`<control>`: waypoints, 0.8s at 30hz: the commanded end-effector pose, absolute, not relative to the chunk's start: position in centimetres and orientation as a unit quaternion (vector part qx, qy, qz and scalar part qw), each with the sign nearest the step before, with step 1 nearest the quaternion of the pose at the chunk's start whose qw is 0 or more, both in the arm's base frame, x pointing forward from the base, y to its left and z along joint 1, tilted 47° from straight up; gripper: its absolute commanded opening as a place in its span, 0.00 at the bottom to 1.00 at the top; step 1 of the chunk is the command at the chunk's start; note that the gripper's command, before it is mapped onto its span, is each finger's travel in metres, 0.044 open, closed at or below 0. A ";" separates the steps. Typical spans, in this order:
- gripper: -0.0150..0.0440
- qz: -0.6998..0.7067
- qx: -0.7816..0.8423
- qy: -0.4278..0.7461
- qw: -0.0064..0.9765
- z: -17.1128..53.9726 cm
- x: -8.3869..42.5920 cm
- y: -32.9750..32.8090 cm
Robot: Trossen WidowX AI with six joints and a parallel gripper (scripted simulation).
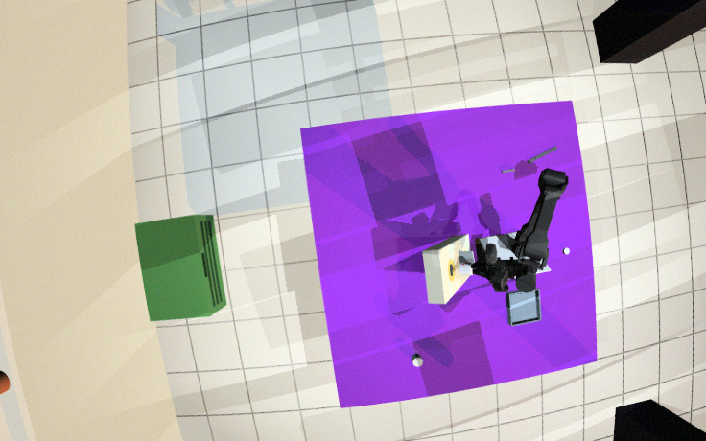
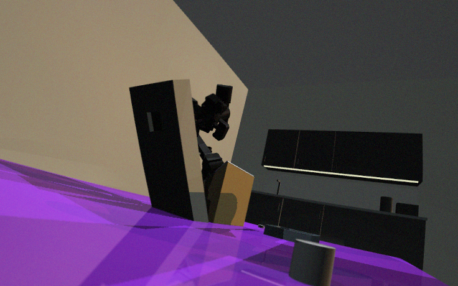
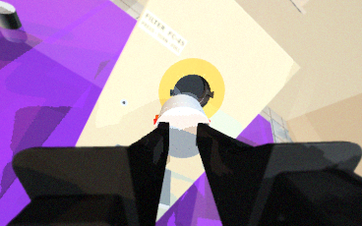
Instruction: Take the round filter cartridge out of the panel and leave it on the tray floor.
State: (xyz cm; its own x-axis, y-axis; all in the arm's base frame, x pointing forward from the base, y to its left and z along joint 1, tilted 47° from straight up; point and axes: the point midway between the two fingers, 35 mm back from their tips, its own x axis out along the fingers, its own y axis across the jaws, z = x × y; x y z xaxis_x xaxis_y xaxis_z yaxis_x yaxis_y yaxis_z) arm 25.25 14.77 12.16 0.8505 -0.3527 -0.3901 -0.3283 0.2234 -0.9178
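Note:
The pale round filter cartridge is out of the service panel, in front of its face. Small red parts show at its sides in the wrist view. My gripper is shut on the cartridge's outer end. The dark round hole shows behind it, inside a yellow ring. The cartridge sits lower than the hole in the wrist view and overlaps its edge. The slots on its face are not visible. The tray is empty, beside the arm. In the exterior view the panel hides the cartridge.
A wedge-shaped block stands close to the panel, under the arm. A grey cylinder stands away from the panel. A thin grey rod lies beyond the arm's base, and a small white round thing lies near the table edge.

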 end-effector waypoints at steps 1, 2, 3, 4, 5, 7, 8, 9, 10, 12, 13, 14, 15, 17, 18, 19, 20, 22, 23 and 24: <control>0.25 -0.012 -0.621 0.271 0.735 11.4 24.7 13.8; 0.25 -0.012 -0.621 0.271 0.735 11.2 24.5 13.5; 0.25 -0.012 -0.621 0.271 0.735 11.0 24.4 13.3; 0.25 -0.012 -0.621 0.271 0.735 10.8 24.2 13.1; 0.25 -0.012 -0.621 0.271 0.735 10.5 24.1 12.8; 0.25 -0.012 -0.621 0.271 0.735 10.1 23.8 12.4; 0.25 -0.012 -0.621 0.271 0.735 9.9 23.7 12.1; 0.25 -0.012 -0.621 0.271 0.735 9.7 23.5 11.9; 0.25 -0.012 -0.621 0.271 0.735 9.5 23.4 11.7; 0.25 -0.012 -0.621 0.271 0.735 9.1 23.1 11.2; 0.25 -0.012 -0.621 0.271 0.735 8.9 23.0 11.0; 0.25 -0.012 -0.621 0.271 0.735 8.8 22.9 10.9; 0.25 -0.012 -0.621 0.271 0.735 8.8 22.9 10.8; 0.34 -0.008 -0.624 0.274 0.732 9.1 23.2 11.4; 0.39 -0.008 -0.624 0.274 0.732 9.1 23.2 11.4; 0.43 -0.008 -0.624 0.274 0.732 9.1 23.2 11.4; 0.45 -0.008 -0.624 0.274 0.732 9.1 23.2 11.4; 0.45 -0.008 -0.624 0.274 0.732 9.1 23.2 11.4; 0.45 -0.008 -0.624 0.274 0.732 9.1 23.2 11.4; 0.45 -0.008 -0.624 0.274 0.732 9.1 23.2 11.4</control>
